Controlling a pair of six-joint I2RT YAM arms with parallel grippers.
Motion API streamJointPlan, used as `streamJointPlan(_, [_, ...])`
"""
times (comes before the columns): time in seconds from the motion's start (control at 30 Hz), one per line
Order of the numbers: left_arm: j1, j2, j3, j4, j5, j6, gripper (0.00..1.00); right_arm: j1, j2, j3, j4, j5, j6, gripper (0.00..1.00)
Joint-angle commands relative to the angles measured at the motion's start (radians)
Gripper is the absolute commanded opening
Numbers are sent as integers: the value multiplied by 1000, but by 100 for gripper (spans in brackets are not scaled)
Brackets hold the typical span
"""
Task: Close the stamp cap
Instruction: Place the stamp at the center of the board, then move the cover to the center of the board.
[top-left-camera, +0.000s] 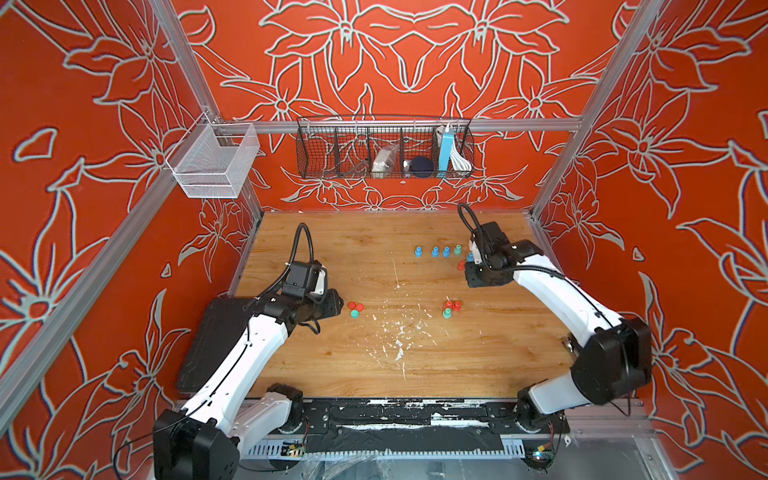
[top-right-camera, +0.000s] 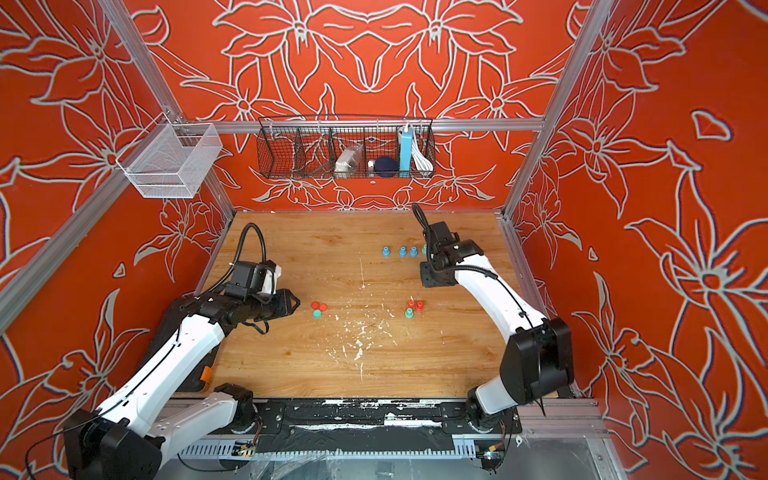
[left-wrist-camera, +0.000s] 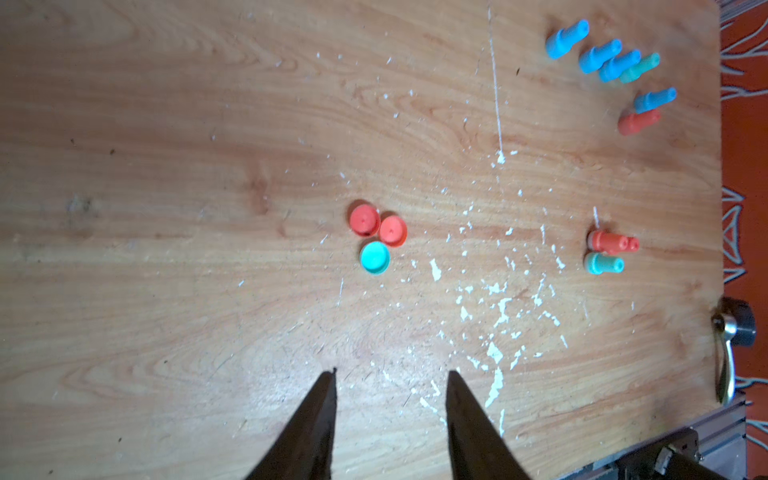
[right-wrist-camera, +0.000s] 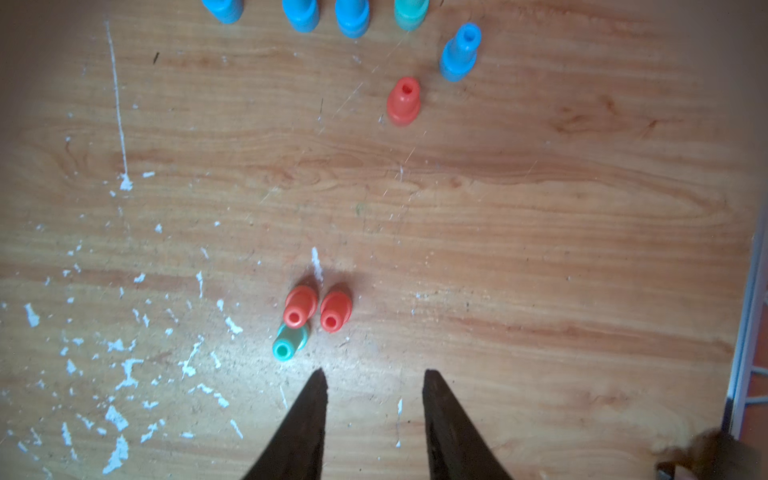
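Three loose stamp caps lie together on the wooden table: two red caps (left-wrist-camera: 364, 219) (left-wrist-camera: 392, 230) and a teal cap (left-wrist-camera: 375, 258), seen in both top views (top-left-camera: 355, 308). To their right stand three stamps with no caps on: two red stamps (right-wrist-camera: 300, 309) (right-wrist-camera: 336, 311) and a teal stamp (right-wrist-camera: 289, 343), a cluster (top-left-camera: 451, 308) at mid-table. My left gripper (left-wrist-camera: 392, 372) is open and empty, just left of the caps. My right gripper (right-wrist-camera: 374, 372) is open and empty, hanging above the table behind the stamp cluster.
Several blue, teal and red stamps stand at the back right (top-left-camera: 435, 251), with one red (right-wrist-camera: 403, 102) and one blue (right-wrist-camera: 460, 52) nearest my right gripper. A black wire basket (top-left-camera: 384, 149) and a white basket (top-left-camera: 214, 162) hang on the walls. A black pad (top-left-camera: 212, 340) lies at the left.
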Motion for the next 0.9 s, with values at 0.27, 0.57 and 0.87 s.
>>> streamJointPlan(0.27, [5,-79,-16,-5,-5,18,44,80,-245,-207,-70,19,91,42])
streamJointPlan(0.57, [6,-43,-16,6,-36,22,44,81,-292,-324,-19,-1,40,42])
streamJointPlan(0.87, [-26,3,-12,13,-95,-39,46,81,-393,-377,28,0,29,44])
